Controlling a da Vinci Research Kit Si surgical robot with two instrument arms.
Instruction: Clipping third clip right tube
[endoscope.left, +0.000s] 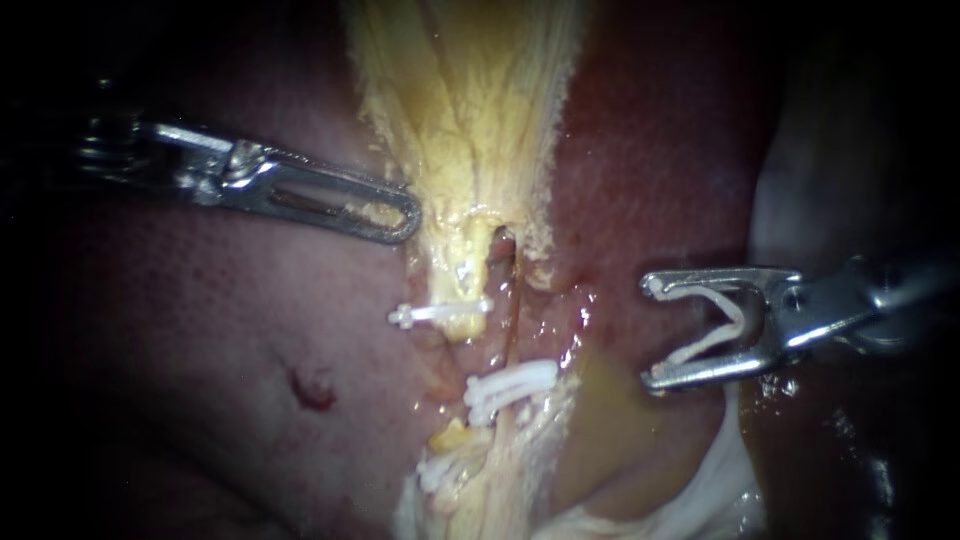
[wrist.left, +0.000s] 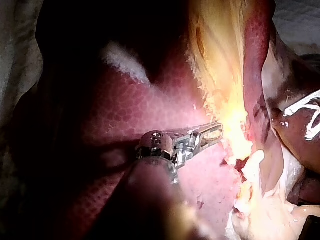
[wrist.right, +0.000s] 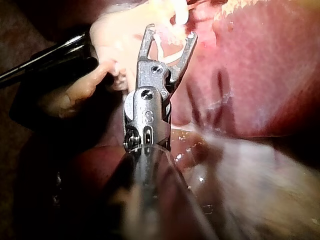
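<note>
The thin reddish right tube (endoscope.left: 511, 325) runs down the frame's centre, with white clips (endoscope.left: 512, 384) crossing it lower down. At middle right, apart from it, our right instrument (endoscope.left: 650, 332) carries a white V-shaped plastic clip (endoscope.left: 712, 335) between its spread jaws (both touch it). At upper left, our left instrument (endoscope.left: 406, 215) has its jaws closed together, tip against the yellow fatty tissue (endoscope.left: 460, 120).

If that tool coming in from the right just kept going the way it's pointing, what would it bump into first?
Probably the tube carrying the white clips, straight ahead of the right instrument, whose jaws hold an open clip. Wet tissue lies between; depth is unclear.
</note>
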